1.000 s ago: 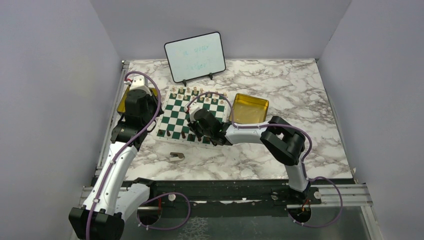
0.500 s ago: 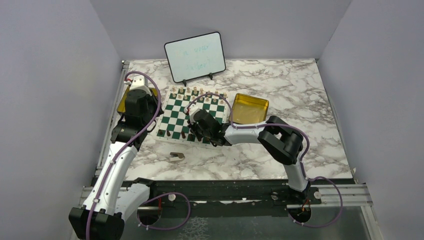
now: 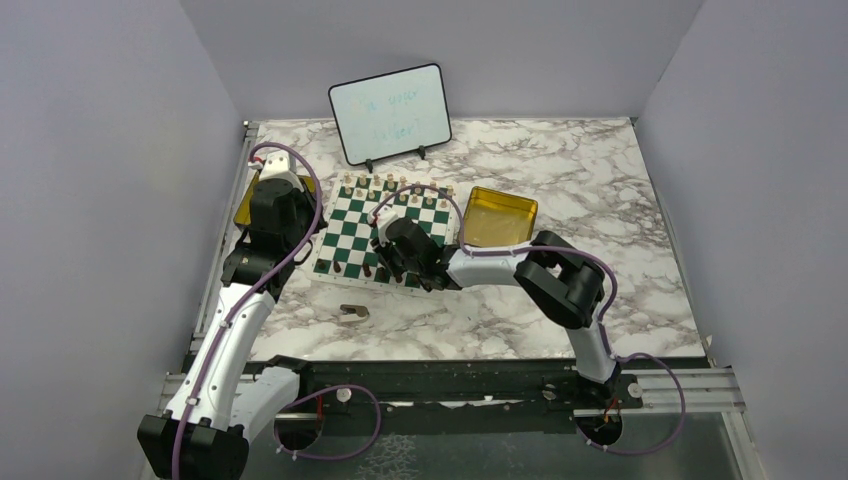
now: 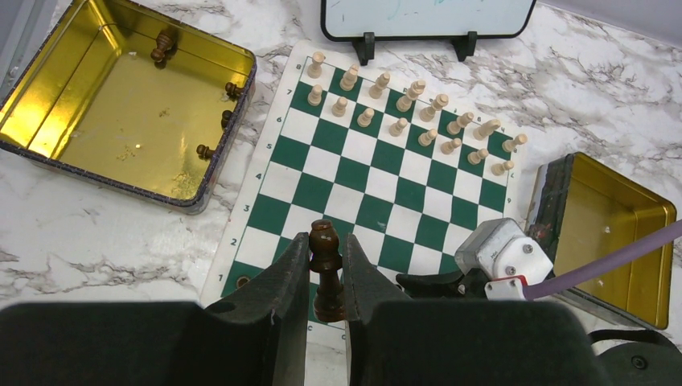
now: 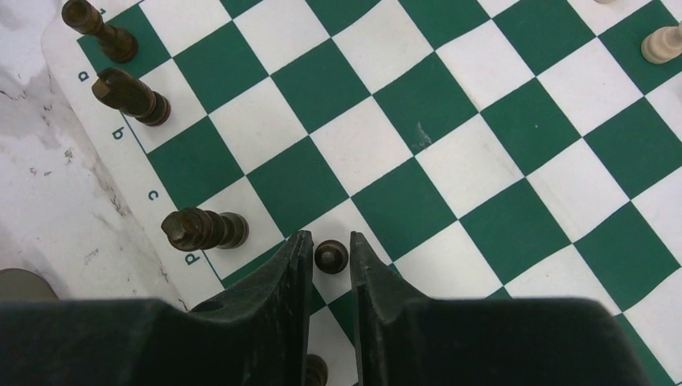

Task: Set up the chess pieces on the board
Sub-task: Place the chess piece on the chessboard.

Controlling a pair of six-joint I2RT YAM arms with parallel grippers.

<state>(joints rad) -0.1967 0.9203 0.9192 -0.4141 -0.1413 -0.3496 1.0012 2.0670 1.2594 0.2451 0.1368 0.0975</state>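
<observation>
In the top view, the right pincer (image 3: 390,265) sits low over the near edge of the green-and-white checked chessboard mat (image 3: 350,225). The left arm (image 3: 275,205) hangs well off to its left, above the gold square tin (image 3: 243,205) beside the mat. Against the earlier top frame, the right arm's elbow has edged slightly toward the mat, and the left arm has not shifted. In the left wrist view, the left pincer (image 4: 325,245) is clamped on a tall dark brown wooden piece (image 4: 326,281), held upright between its fingers. 2 rows of light tan wooden pieces (image 4: 400,126) stand far beyond its fingertips, and a few dark ones lie in the tin up to its left. In the right wrist view, the right pincer (image 5: 328,239) brackets a small dark brown wooden pawn (image 5: 330,256) standing on the mat. Thin slits show on both sides of it, so the jaws look just parted and the pawn let go. 3 more dark brown pieces (image 5: 201,229) stand along the mat's lettered edge, left of and beyond the left finger. The step in hand looks like the release: widen evenly, then rise straight up — any sideways drift could tip the pawn or the neighbour beside the left finger — before the left pincer brings its own piece in.
</observation>
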